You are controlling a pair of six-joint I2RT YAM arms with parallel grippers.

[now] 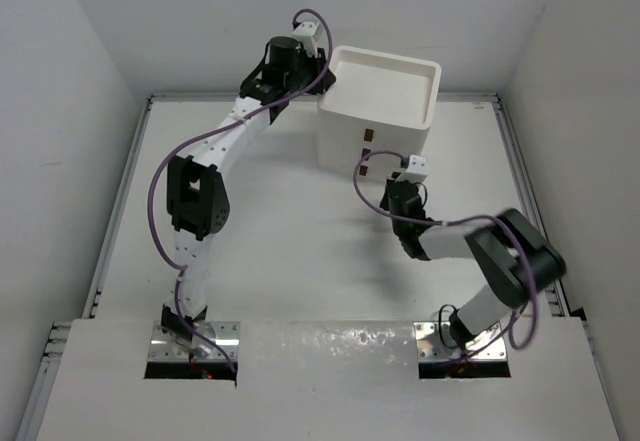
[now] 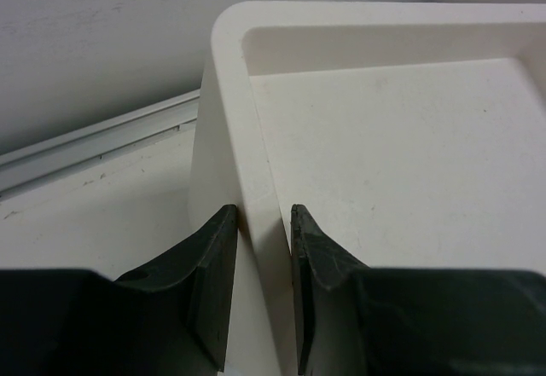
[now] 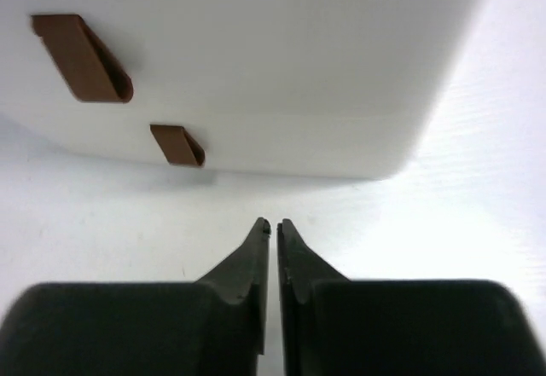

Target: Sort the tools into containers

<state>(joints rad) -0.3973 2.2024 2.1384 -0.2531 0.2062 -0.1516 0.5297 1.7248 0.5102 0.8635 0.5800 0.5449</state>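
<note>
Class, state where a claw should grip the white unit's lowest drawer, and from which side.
Grip its brown handle, coming straight at the unit's front face. The tab juts from that flat wall, and looks narrow enough to pinch across.

The top view looks steeply down from high behind the near edge, taking in the whole table [image 1: 300, 251] and the white drawer unit [image 1: 395, 129]. The left wrist camera sits tight against that unit's top rim, the right wrist camera low and close before its handled front; all three share it
</note>
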